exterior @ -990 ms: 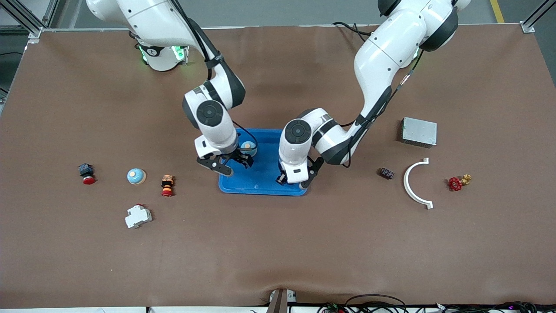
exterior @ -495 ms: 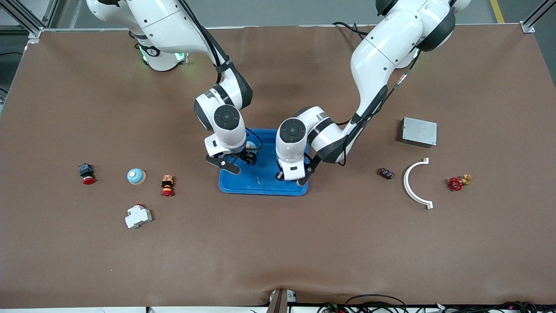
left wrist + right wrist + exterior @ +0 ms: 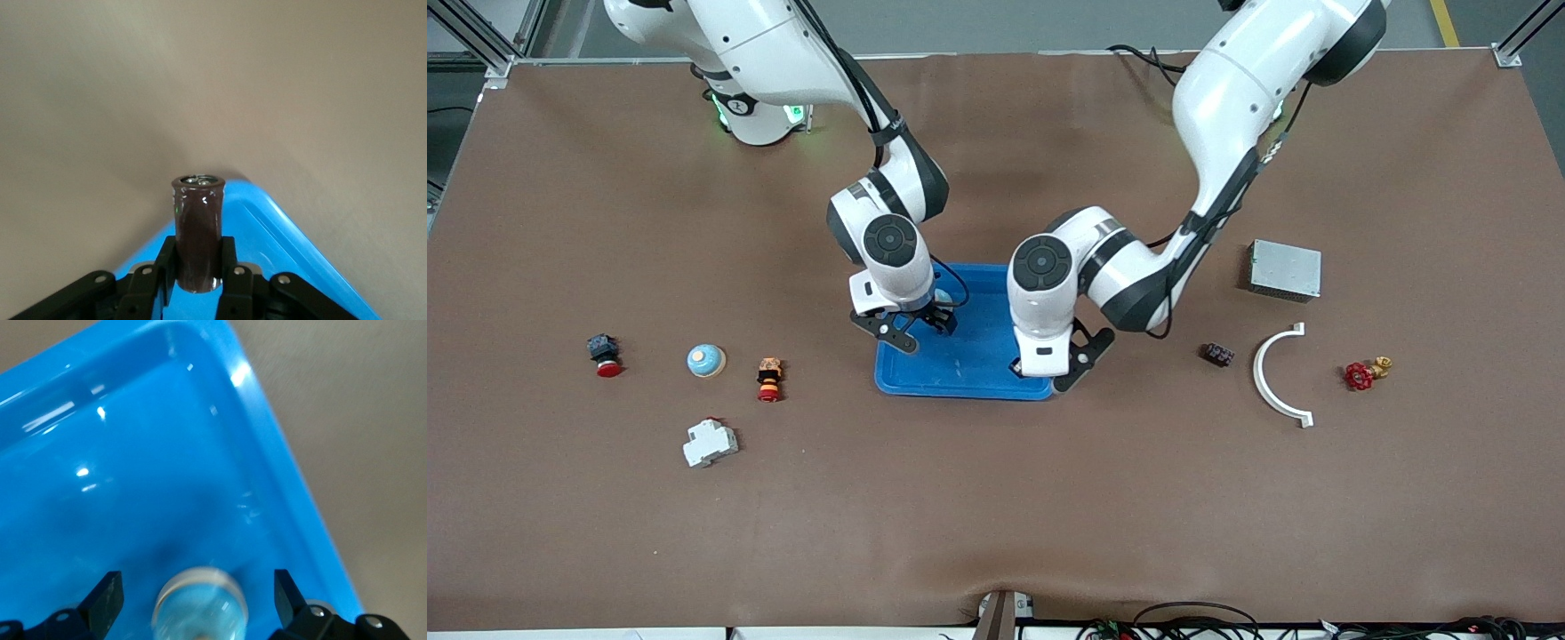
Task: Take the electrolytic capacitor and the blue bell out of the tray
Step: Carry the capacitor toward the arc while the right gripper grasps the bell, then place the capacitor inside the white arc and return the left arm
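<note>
A blue tray lies at the table's middle. My right gripper is over the tray's end toward the right arm. In the right wrist view this gripper is open, and a pale blue bell with a tan rim sits blurred between the fingers, clear of both, over the tray floor. My left gripper is over the tray corner toward the left arm's end. In the left wrist view it is shut on an upright dark brown capacitor above the tray corner.
Toward the right arm's end lie a second blue bell, a red push button, an orange and red button and a white breaker. Toward the left arm's end lie a small dark block, a white curved piece, a red valve and a grey metal box.
My right gripper has shifted farther in over the tray. My left gripper has closed on the capacitor and risen over the tray corner at the left arm's end.
</note>
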Motion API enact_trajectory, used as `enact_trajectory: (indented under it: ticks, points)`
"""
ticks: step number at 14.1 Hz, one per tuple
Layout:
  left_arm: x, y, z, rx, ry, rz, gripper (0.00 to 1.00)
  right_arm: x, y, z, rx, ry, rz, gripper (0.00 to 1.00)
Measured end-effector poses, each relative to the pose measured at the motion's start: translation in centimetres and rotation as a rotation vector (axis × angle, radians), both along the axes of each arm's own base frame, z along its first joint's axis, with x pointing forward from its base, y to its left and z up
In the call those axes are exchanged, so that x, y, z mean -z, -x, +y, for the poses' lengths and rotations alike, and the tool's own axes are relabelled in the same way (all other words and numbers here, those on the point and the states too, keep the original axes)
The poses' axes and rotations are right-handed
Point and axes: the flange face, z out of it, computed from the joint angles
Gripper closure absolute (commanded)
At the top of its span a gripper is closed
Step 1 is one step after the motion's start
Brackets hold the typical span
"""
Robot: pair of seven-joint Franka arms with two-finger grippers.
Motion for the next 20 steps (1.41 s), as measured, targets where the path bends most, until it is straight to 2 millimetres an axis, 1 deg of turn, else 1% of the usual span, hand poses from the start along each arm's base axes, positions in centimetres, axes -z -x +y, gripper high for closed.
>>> enact_trajectory:
  ticks: [1, 2, 3, 4, 5, 6, 7, 9, 10, 12, 14, 18, 20]
  points:
    - [-2.3, -1.1, 2.0, -0.009, -0.016, -0.005, 1.0, -0.7, 0.4, 0.6, 0.003, -0.013, -0.002, 0.0]
    - [-4.7, -2.6, 4.7, -0.037, -0.021, -0.013, 1.0, -1.2, 0.7, 1.2, 0.004, -0.023, -0.006, 0.0]
    - [-6.9, -4.0, 7.8, -0.055, -0.013, -0.013, 1.0, -1.6, 0.9, 1.5, 0.004, -0.028, -0.008, 0.0]
    - [-8.6, -5.1, 11.1, -0.052, -0.004, -0.005, 1.0, -1.7, 1.0, 1.7, 0.005, -0.03, -0.009, 0.0]
    - [-9.4, -5.7, 14.0, -0.036, -0.005, 0.009, 1.0, -1.7, 1.1, 1.7, 0.007, -0.029, -0.01, 0.0]
    - [-9.2, -5.9, 16.5, -0.009, -0.015, 0.029, 1.0, -1.5, 1.1, 1.5, 0.008, -0.031, -0.013, 0.0]
    - [-8.3, -5.9, 18.3, 0.019, -0.027, 0.056, 1.0, -1.1, 1.3, 1.4, 0.009, -0.035, -0.022, 0.0]
    - [-5.8, -6.1, 22.2, 0.081, -0.05, 0.116, 1.0, -0.2, 1.8, 1.0, 0.011, -0.044, -0.04, 0.0]
    - [-4.7, -6.3, 24.7, 0.132, -0.062, 0.148, 1.0, 0.1, 2.0, 0.8, 0.01, -0.044, -0.042, 0.0]
    - [-3.1, -6.6, 28.9, 0.216, -0.076, 0.194, 1.0, 0.2, 2.4, 1.0, 0.004, -0.043, -0.041, 0.0]
    - [-1.8, -6.5, 32.3, 0.268, -0.085, 0.234, 1.0, 0.2, 2.7, 1.3, -0.001, -0.044, -0.041, 0.0]
    - [0.9, -5.8, 38.2, 0.322, -0.069, 0.295, 1.0, 0.3, 2.9, 1.5, -0.006, -0.044, -0.042, 0.0]
    - [2.6, -5.7, 40.8, 0.329, -0.047, 0.305, 1.0, 0.3, 3.1, 1.6, -0.009, -0.045, -0.043, 0.0]
